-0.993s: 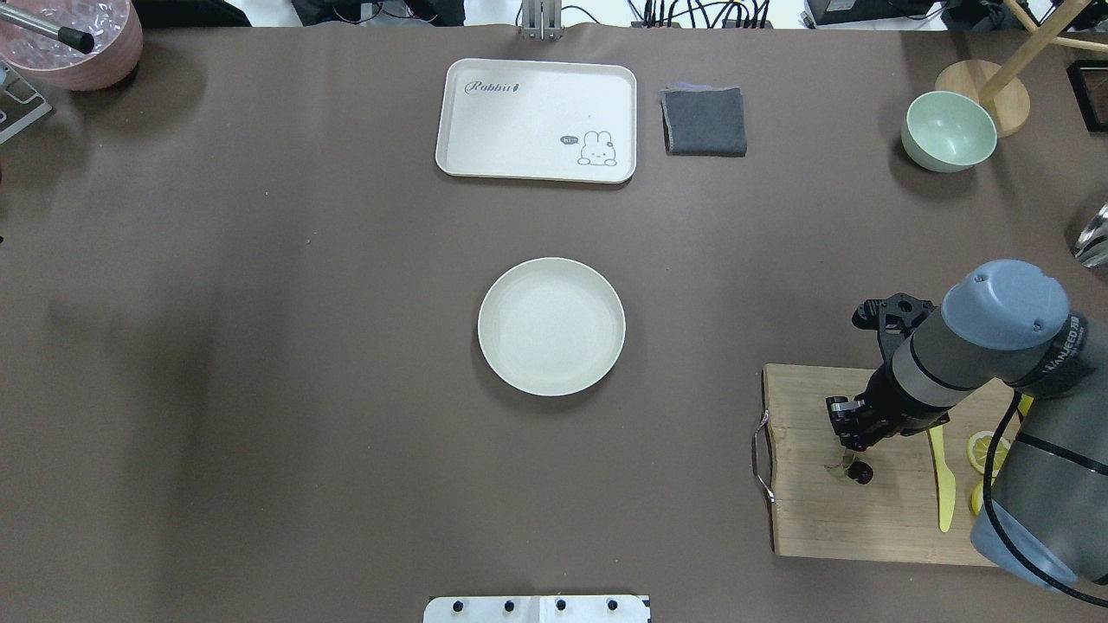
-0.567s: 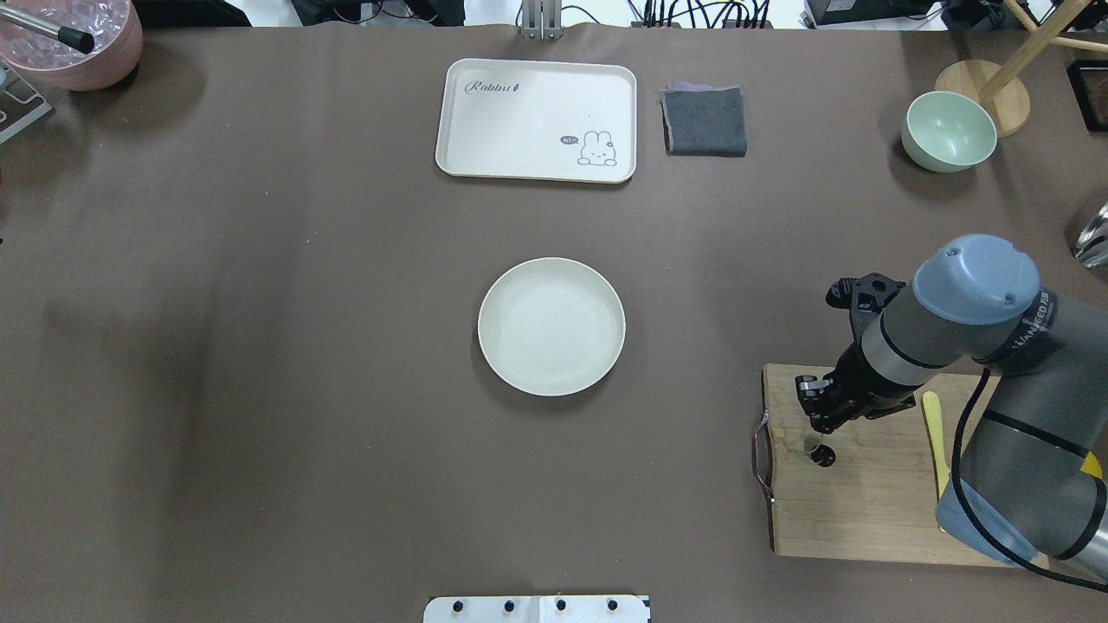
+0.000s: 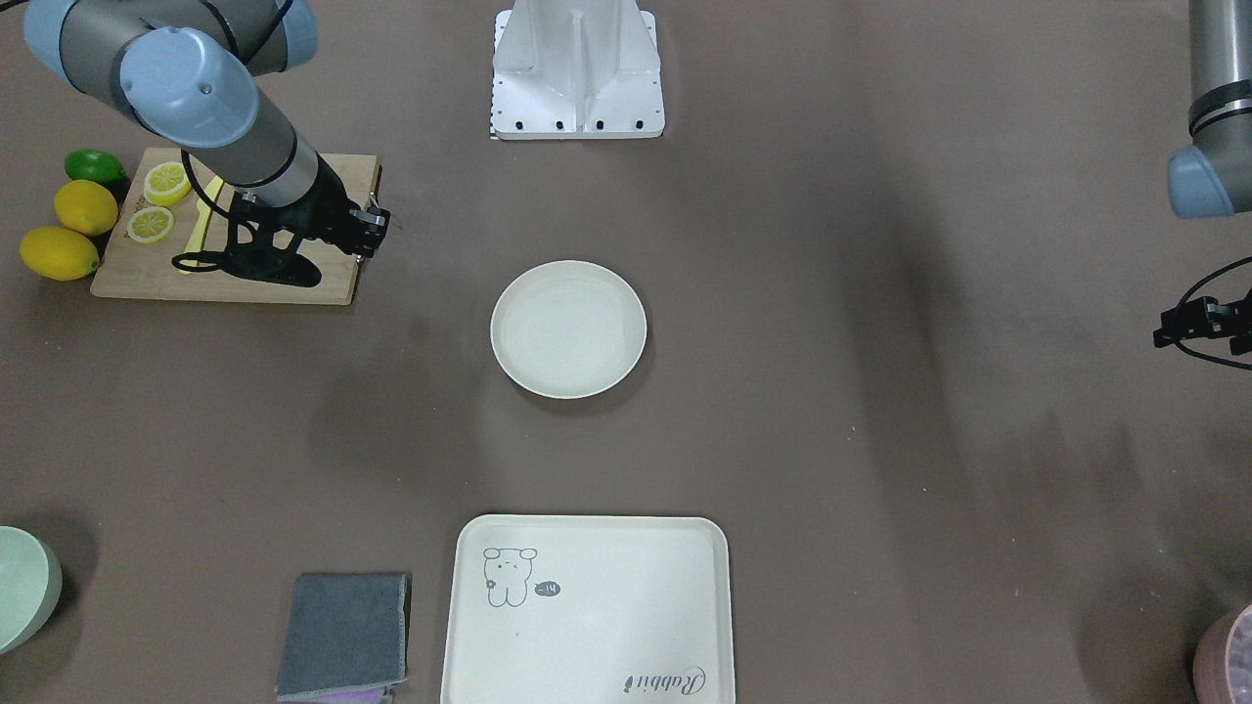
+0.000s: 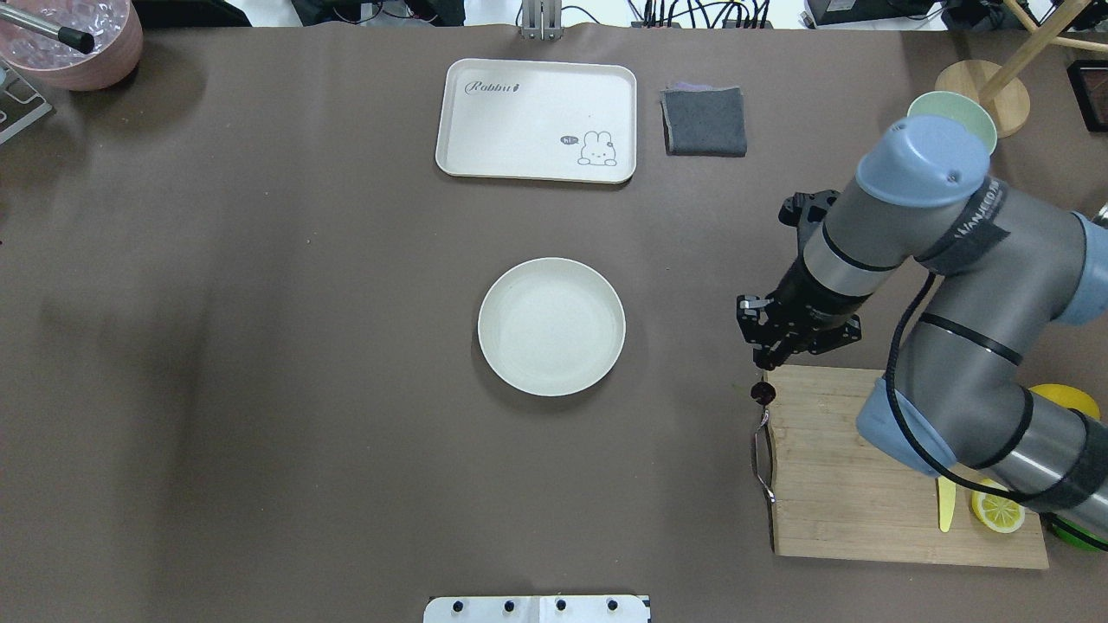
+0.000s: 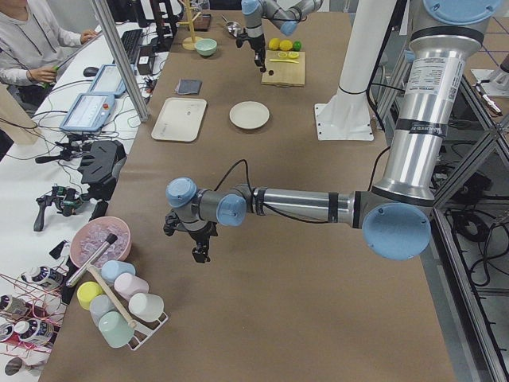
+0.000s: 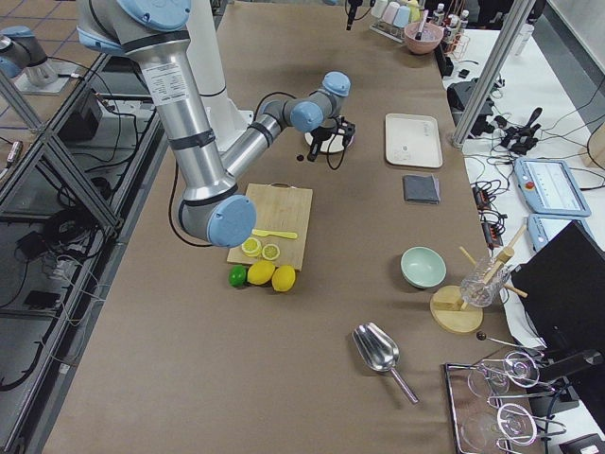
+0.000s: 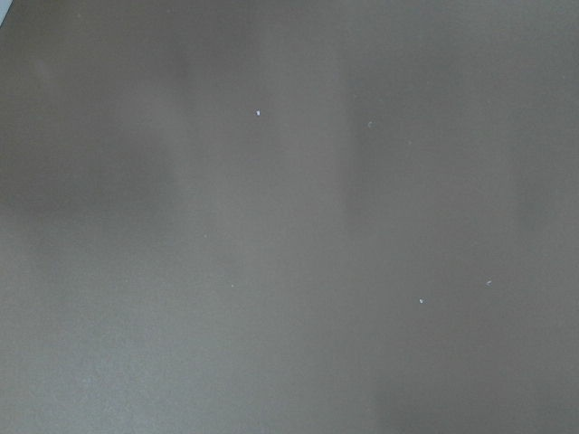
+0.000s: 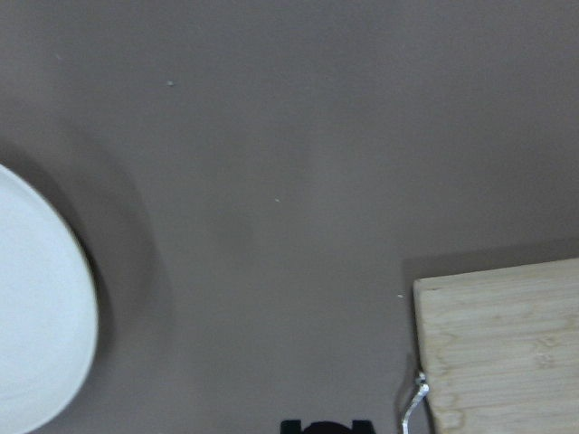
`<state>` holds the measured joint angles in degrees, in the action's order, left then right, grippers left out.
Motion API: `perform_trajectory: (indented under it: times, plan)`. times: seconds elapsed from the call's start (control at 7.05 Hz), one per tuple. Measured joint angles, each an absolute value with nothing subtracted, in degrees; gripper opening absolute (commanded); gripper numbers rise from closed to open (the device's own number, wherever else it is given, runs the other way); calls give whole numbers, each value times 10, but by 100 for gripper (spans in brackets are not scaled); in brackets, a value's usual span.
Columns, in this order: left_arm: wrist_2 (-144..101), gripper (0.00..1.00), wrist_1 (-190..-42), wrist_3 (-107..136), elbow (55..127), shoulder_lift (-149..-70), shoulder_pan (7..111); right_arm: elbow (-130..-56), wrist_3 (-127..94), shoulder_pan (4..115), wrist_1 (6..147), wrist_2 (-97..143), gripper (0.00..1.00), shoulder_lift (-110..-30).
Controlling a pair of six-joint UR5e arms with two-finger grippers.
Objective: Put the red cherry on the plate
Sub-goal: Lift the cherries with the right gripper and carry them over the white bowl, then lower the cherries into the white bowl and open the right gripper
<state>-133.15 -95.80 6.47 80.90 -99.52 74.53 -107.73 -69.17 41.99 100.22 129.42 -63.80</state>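
The red cherry [image 4: 762, 392] is a small dark glossy fruit hanging just under my right gripper [image 4: 764, 367], which is shut on it by the stem end. It hangs over the far left corner of the wooden cutting board [image 4: 857, 467], to the right of the plate. The plate [image 4: 551, 326] is round, off-white and bare, in the middle of the table; its edge also shows in the right wrist view [image 8: 36, 316]. My left gripper [image 5: 199, 255] hangs low over bare table far to the left, and its jaws are too small to judge.
A cream tray [image 4: 537, 112] and a folded grey cloth [image 4: 704, 121] lie at the far side. A green bowl [image 4: 952, 108] sits behind my right arm. A lemon slice [image 4: 997, 512] and a yellow knife [image 4: 945, 510] lie on the board; whole lemons [image 3: 68, 230] sit beside it.
My right arm has lifted the cherry off the middle of the cutting board and carried it left and away, to the board's far left corner.
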Motion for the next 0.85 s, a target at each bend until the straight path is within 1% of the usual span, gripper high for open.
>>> perform_trajectory:
  times: [0.28, 0.57, 0.71, 0.85]
  plan:
    - [-1332, 98, -958, 64, 809, -995, 745, -977, -727, 422, 1011, 1295, 0, -530]
    - [-1332, 98, -958, 64, 808, -995, 745, -874, -783, 415, 944, 1286, 0, -474]
    - [-1332, 98, -958, 65, 809, -996, 745, -831, -825, 405, 896, 1272, 4, -455]
    - [-1332, 98, -958, 64, 808, -995, 745, -797, -865, 394, 865, 1255, 66, -434]
